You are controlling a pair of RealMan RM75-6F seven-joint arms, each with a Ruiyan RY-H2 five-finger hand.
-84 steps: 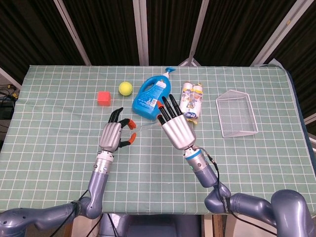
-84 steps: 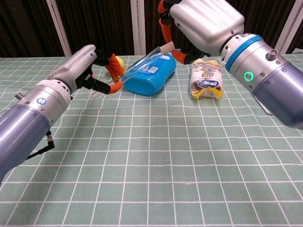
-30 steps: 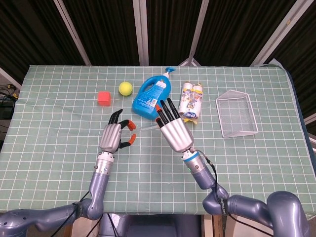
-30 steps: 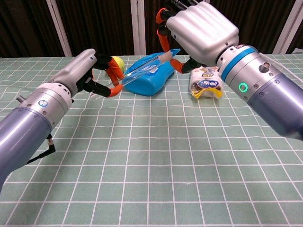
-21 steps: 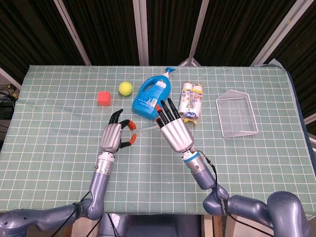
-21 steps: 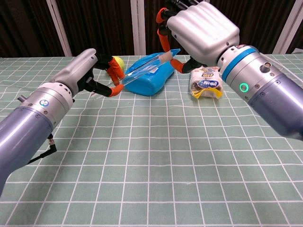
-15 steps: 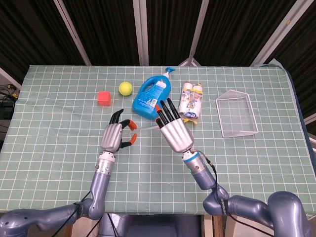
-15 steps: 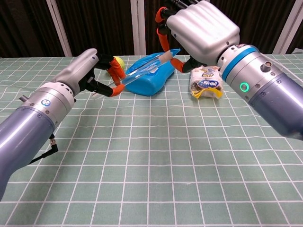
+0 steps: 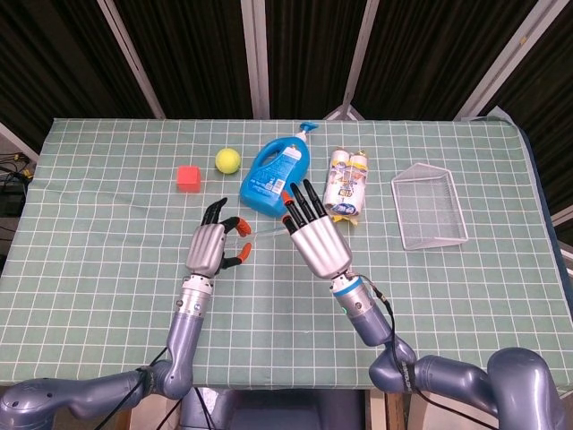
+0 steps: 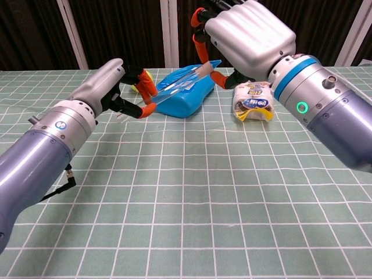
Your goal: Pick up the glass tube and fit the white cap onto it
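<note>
Glass tube (image 10: 181,81) hangs slanted above the surface (image 10: 192,192), my right hand (image 10: 244,35) pinching its upper end so the lower end points at my left hand (image 10: 110,81); the white cap is at the upper end, at my right fingertips.

Clear glass tube (image 10: 177,84); glossy plastic bottle (image 9: 273,175) — matt gridded tablecloth (image 9: 107,242).
</note>
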